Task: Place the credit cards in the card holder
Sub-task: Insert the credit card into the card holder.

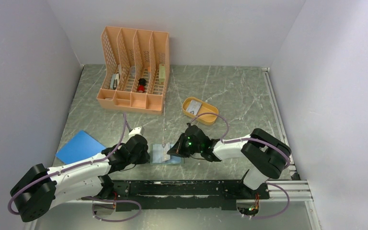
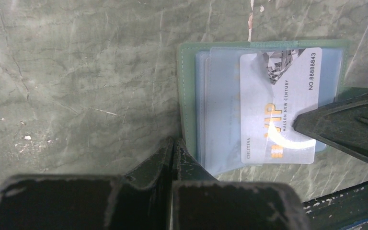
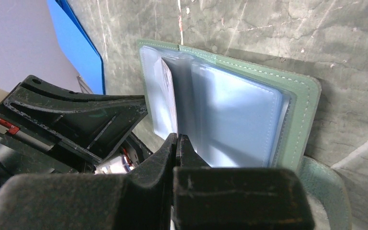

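The thin folding card holder [image 1: 166, 156], grey-green outside with pale teal clear pockets, lies open on the near middle of the green marbled table [image 1: 235, 91], between the two arms. The right gripper [image 1: 172, 150], at the holder's right side, is clenched on a pale grey-white plastic credit card [image 2: 278, 96] with gold VIP lettering. The card sits over the open pockets, tilted up on one edge in the right wrist view. The left gripper [image 2: 172, 149] is at the holder's left edge, its fingers pressed together and touching that edge. Farther off to the right, an orange oval tray [image 1: 210, 120] holds a second card [image 1: 195, 106]. A bright blue flat sheet [image 1: 79, 146] lies at the near left, and a peach plastic file organiser [image 1: 134, 72] stands at the far left.
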`<state>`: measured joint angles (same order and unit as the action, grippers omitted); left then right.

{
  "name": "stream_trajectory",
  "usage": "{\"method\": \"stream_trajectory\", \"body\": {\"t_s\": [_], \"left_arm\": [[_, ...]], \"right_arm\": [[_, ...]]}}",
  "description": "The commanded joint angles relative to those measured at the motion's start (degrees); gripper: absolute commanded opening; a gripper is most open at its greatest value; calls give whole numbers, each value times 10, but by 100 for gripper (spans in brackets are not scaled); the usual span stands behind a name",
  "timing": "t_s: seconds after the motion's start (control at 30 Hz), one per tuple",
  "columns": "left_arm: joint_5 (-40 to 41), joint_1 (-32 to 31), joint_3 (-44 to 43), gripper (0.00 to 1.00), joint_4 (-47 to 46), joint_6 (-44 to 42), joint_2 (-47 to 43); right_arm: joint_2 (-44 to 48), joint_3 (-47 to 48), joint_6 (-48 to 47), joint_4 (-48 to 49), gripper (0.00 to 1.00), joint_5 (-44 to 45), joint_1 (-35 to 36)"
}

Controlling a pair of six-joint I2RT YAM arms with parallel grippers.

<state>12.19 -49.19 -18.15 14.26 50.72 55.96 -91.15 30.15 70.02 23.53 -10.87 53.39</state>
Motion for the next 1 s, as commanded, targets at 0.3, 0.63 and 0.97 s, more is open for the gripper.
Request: {"method": "stream_trajectory", "body": {"t_s": [0.3, 0.63, 0.97], "left_arm": [[-45, 0, 26, 5, -19, 18, 6], [-36, 0, 22, 5, -13, 16, 5], [-41, 0, 16, 5, -22, 12, 13]], "right_arm": [[-36, 16, -18, -12, 0, -4, 18], [8, 34, -61, -85, 35, 15, 19], [-14, 88, -111, -144, 52, 5, 19]]}}
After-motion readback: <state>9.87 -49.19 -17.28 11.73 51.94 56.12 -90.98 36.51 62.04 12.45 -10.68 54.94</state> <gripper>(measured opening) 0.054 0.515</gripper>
